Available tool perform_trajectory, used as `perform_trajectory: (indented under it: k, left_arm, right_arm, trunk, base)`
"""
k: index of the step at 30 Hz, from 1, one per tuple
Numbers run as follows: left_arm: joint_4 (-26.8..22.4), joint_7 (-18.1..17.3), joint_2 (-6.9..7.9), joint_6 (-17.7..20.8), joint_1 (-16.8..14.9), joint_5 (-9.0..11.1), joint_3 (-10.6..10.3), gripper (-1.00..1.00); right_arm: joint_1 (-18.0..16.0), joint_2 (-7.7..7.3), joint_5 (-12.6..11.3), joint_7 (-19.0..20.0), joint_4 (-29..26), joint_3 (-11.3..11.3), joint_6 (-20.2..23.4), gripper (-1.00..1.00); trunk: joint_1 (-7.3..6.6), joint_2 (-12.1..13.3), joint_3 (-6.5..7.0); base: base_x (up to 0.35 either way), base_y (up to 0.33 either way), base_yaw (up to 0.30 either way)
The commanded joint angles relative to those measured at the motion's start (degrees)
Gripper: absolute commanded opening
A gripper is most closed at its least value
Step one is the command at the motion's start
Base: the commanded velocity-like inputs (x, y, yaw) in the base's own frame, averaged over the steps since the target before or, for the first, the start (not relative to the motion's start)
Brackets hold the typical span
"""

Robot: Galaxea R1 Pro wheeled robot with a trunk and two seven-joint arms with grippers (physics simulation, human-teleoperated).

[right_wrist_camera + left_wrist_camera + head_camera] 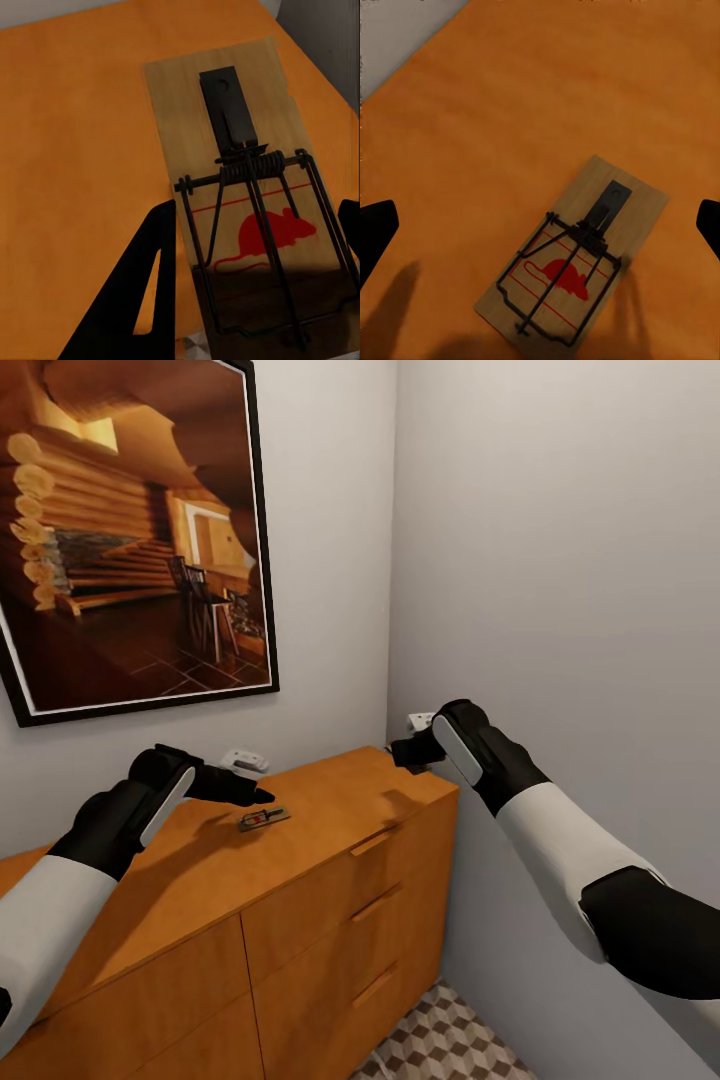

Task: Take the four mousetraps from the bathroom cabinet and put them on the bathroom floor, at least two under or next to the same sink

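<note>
On the cabinet (330,830) top, one mousetrap (264,818) lay flat, long side slanted. Our left gripper (250,794) hovered above, spread wide. Our right gripper (400,750) pinched another mousetrap (247,195).

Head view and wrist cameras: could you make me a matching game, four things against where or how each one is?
1 left gripper
2 right gripper
3 framed picture
4 bathroom floor

A cube-patterned, at the foot of the cabinet
B hangs on the wall above the cabinet
C open over the lying mousetrap
D shut on the held mousetrap

Pairs: 1-C, 2-D, 3-B, 4-A
</note>
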Motion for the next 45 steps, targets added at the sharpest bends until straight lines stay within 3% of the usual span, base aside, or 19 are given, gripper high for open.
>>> perform_trajectory:
  k: [1,30,44,45]
  left_arm:
    - [-0.05,0.08,0.06,0.22,-0.08,0.21,-0.08,1.0]
    - [0.83,-0.41,0.06,0.22,-1.1,1.18,-0.13,1.0]
    - [5.32,-0.71,-0.12,0.22,-3.74,0.84,-4.06,1.0]
    - [5.35,-0.72,-0.16,0.22,-3.76,0.85,-6.57,1.0]
  right_arm:
    - [-0.06,-0.15,-0.36,-0.22,-0.03,0.1,0.16,-1.0]
    - [-0.06,-0.7,0.0,-0.74,-1.76,0.1,0.16,-1.0]
    - [-0.06,-0.62,-0.01,-0.75,-1.77,0.1,0.16,-1.0]
    - [-0.06,-0.62,-0.01,-0.75,-1.77,0.1,0.16,-1.0]
  trunk:
    - [0.0,-0.04,-0.07]
    - [0.0,-0.04,-0.07]
    - [0.0,-0.04,-0.07]
    - [0.0,-0.04,-0.07]
  base:
    - [0.0,0.0,0.0]
    - [0.0,0.0,0.0]
    - [0.0,0.0,0.0]
    - [0.0,0.0,0.0]
